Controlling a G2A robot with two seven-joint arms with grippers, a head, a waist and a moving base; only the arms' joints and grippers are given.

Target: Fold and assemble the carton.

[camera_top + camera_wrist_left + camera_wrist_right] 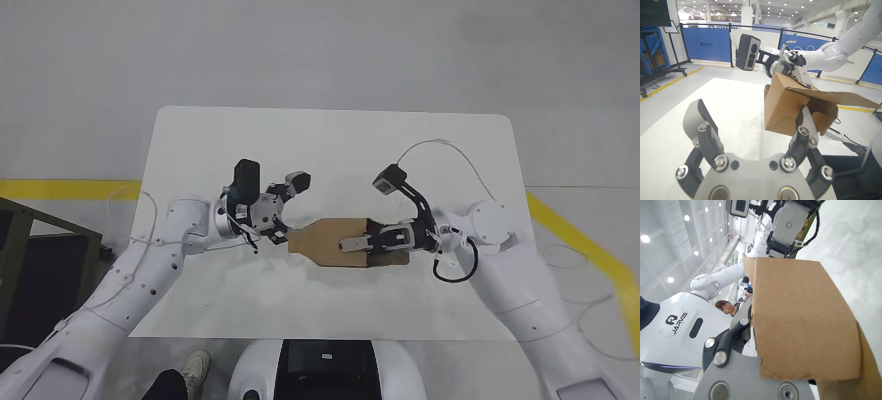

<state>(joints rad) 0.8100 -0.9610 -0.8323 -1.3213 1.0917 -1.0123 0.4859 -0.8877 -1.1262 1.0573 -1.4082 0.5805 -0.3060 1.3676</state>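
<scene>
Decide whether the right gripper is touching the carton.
Touching. In the left wrist view the right gripper presses a finger flat onto the carton, no gap between.

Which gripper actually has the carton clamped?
The right gripper, closed on the carton's upper panel. The left gripper stands wide open, with only one finger at the carton's flap.
</scene>
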